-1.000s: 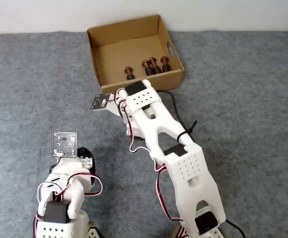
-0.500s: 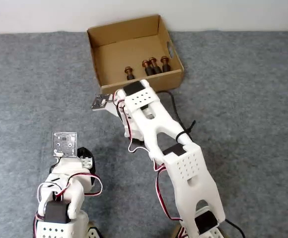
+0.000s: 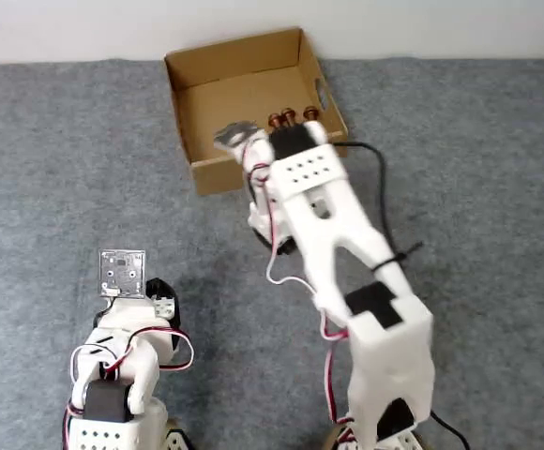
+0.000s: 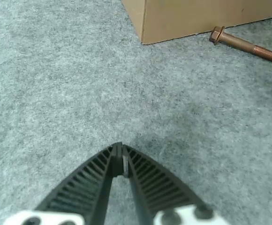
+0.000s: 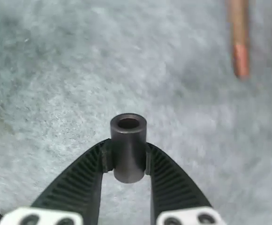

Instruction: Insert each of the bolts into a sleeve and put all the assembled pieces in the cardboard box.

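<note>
The bolt lies flat on the carpet, head nearest the cardboard box, close to your right gripper squeezing the sleeve, while your left gripper, pinched together and empty, is farther off.

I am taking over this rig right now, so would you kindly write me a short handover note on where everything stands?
Grippers: the left gripper is shut and empty, low over the grey carpet. The right gripper is shut on a dark cylindrical metal sleeve, held upright with its bore facing up.
Things: one copper-coloured flanged bolt lies loose on the carpet beside the outer wall of the brown cardboard box.
Done: at least three assembled pieces stand inside the box by its front wall.
Left: put the loose bolt into the held sleeve, then place that piece in the box.
</note>
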You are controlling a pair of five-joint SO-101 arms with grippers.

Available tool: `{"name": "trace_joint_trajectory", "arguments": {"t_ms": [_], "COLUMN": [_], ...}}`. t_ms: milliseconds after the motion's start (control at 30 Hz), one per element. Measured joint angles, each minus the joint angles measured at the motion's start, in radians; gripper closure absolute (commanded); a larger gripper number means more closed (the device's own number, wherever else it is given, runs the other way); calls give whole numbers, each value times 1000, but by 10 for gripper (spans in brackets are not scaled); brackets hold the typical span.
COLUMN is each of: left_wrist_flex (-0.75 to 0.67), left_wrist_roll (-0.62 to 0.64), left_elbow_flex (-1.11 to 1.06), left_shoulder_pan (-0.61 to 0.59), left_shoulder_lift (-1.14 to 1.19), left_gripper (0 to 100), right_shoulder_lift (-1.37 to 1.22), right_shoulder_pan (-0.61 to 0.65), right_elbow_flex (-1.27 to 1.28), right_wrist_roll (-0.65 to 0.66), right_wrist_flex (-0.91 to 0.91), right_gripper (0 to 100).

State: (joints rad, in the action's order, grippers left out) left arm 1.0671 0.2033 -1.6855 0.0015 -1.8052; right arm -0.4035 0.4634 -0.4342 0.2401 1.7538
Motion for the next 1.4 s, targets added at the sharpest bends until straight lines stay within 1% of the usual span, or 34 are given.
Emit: {"name": "trace_joint_trajectory", "arguments": {"t_ms": [100, 300, 400, 467, 600, 800, 933, 1067, 1133, 1267, 1400], "left_wrist_flex": [-3, -58, -60, -60, -60, -25, -23, -23, -9, 9, 18], "left_wrist_roll": [0, -3, -3, -3, -3, -3, -3, -3, 8, 103, 213], "left_elbow_flex": [0, 0, 0, 0, 12, 117, 238, 411, 506, 707, 891], "left_shoulder_pan": [0, 0, 0, 0, 0, 86, 101, 129, 152, 206, 270], "left_shoulder_lift": [0, 0, 0, 0, 0, 26, 199, 460, 614, 896, 1158], "left_gripper": [992, 992, 992, 992, 994, 994, 994, 994, 994, 994, 994], "right_shoulder_lift": [141, 491, 692, 830, 1094, 1378, 1485, 1548, 1573, 1587, 1608], "right_shoulder_pan": [-44, -169, -235, -272, -371, -549, -671, -775, -804, -830, -833], "right_elbow_flex": [123, 400, 535, 624, 783, 979, 1040, 1079, 1079, 1079, 1102], "right_wrist_roll": [-135, -374, -463, -491, -499, -499, -499, -508, -508, -508, -554], "right_wrist_flex": [0, 0, 0, 0, 0, 0, 0, 0, 0, 0, 0], "right_gripper": [990, 990, 990, 990, 990, 990, 990, 990, 990, 990, 990]}}
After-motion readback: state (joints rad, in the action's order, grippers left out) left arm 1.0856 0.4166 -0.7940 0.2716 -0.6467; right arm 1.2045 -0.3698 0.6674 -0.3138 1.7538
